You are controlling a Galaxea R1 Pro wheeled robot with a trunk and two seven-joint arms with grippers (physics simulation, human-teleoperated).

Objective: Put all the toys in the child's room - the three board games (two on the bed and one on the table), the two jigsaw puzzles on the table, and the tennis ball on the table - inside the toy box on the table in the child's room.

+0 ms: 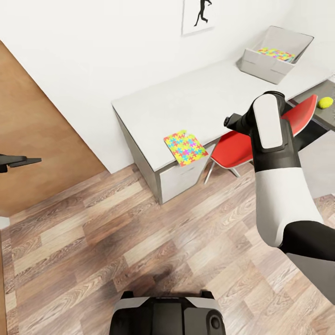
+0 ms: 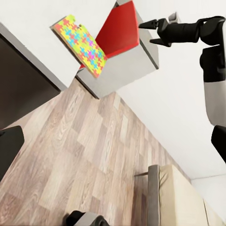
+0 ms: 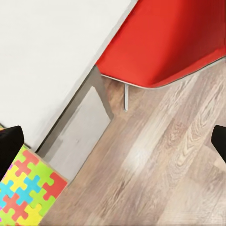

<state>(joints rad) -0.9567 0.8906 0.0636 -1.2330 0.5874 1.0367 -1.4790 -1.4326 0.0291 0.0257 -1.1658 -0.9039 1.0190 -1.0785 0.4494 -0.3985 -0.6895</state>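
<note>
My right gripper [image 2: 147, 29] hangs in the air over the front edge of the table [image 1: 204, 93], above a red chair [image 1: 260, 139]; its two fingers stand apart with nothing between them. My left gripper [image 1: 21, 161] is off to the side in front of a brown wooden panel [image 1: 42, 139], and I cannot tell whether it is open or closed.

One jigsaw puzzle [image 1: 185, 147] lies at the near front corner of the pale table top, part of it overhanging the edge. At the far end of the table sits the toy box [image 1: 274, 56], a pale grey lidless tray, with a second jigsaw puzzle [image 1: 278, 53] inside it. A single tennis ball [image 1: 325, 102] rests on the lower dark section of the table, beside the chair.

The room has white walls and a wood-plank floor [image 1: 139, 242]. One framed black silhouette picture [image 1: 199, 15] hangs above the table. I can read no writing anywhere. A corner of the beige bed [image 2: 183, 197] shows in the left wrist view.
</note>
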